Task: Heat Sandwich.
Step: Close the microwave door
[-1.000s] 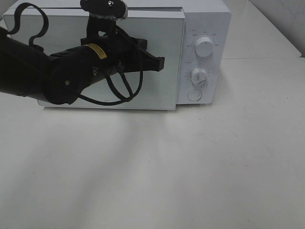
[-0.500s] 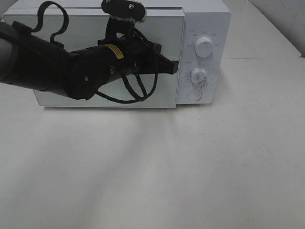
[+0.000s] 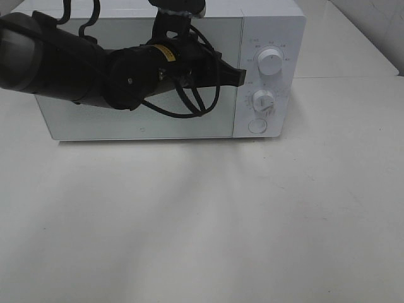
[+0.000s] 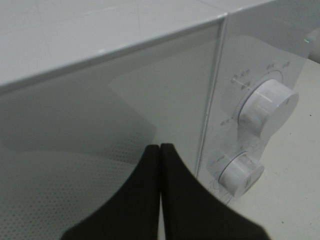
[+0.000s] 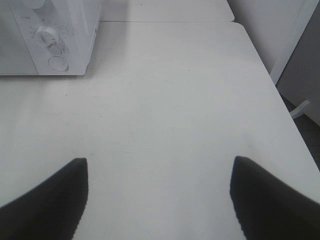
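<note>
1 shut microwave [image 3: 139,123] with 2 knobs [image 3: 271,62] sits on the counter [image 3: 189,221]; left hand [image 3: 240,77] pinched closed, empty; right hand [image 5: 160,162] spread open.

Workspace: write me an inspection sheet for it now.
Surface: white table, matte.
Job's things: white microwave oven with two round dials, door looks closed; sandwich not seen.
Clutter: nothing seen.
Grippers: left gripper shut, tips at the door's dial-side edge; right gripper open above the table, holding nothing.
Cables: black cable loops along the left arm.
Surroundings: pale tiles beyond the table.
</note>
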Robot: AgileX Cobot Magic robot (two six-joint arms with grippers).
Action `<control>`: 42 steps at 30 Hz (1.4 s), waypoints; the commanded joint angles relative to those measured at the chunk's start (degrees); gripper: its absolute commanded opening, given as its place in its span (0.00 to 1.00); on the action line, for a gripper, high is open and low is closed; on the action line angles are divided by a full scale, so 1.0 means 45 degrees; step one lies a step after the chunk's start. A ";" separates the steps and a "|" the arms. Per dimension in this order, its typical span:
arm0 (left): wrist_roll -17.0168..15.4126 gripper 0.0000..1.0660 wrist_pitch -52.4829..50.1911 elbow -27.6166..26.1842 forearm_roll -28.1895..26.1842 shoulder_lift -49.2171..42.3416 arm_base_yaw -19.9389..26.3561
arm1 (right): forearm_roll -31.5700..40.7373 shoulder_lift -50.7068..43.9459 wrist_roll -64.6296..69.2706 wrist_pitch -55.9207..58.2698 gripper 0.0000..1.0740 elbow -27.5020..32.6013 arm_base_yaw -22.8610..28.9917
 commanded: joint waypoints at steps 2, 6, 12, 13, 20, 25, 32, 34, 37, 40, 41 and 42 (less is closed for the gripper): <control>-0.0025 0.00 -0.1337 -0.0395 -0.1222 0.0102 0.0789 | 0.0025 -0.0318 0.0102 -0.0115 0.71 0.0013 -0.0102; -0.0025 0.00 -0.1133 -0.0395 -0.1210 0.0102 0.0764 | 0.0025 -0.0318 0.0102 -0.0115 0.71 0.0013 -0.0102; -0.0013 0.00 -0.1006 -0.0395 -0.1210 0.0102 0.0764 | 0.0025 -0.0318 0.0102 -0.0115 0.71 0.0013 -0.0102; -0.0013 0.00 -0.1006 -0.0395 -0.1210 0.0102 0.0764 | 0.0025 -0.0318 0.0102 -0.0115 0.71 0.0013 -0.0102; 0.0318 0.00 -0.0357 -0.0331 -0.1197 -0.0191 0.0764 | 0.0025 -0.0318 0.0102 -0.0115 0.71 0.0013 -0.0102; 0.0318 0.00 -0.0471 0.0522 -0.1108 -0.0726 0.0675 | 0.0025 -0.0318 0.0102 -0.0115 0.71 0.0013 -0.0102; 0.0267 0.00 -0.0204 0.2126 -0.1108 -0.2037 0.0178 | 0.0025 -0.0318 0.0102 -0.0115 0.71 0.0013 -0.0102; 0.0267 0.00 0.0471 0.2445 -0.1108 -0.2419 0.0064 | 0.0025 -0.0318 0.0102 -0.0115 0.71 0.0013 -0.0102; 0.0267 0.00 0.1859 0.2788 -0.1070 -0.2954 -0.0089 | 0.0025 -0.0318 0.0102 -0.0115 0.71 0.0013 -0.0102; 0.0267 0.00 0.2827 0.2941 -0.1044 -0.3298 -0.0127 | 0.0025 -0.0318 0.0102 -0.0115 0.71 0.0013 -0.0102; 0.0267 0.06 0.4011 0.2992 -0.0866 -0.3629 -0.0127 | 0.0025 -0.0318 0.0102 -0.0115 0.71 0.0013 -0.0102; 0.0267 0.12 0.4545 0.2992 -0.0840 -0.3756 -0.0127 | 0.0025 -0.0318 0.0102 -0.0115 0.71 0.0013 -0.0102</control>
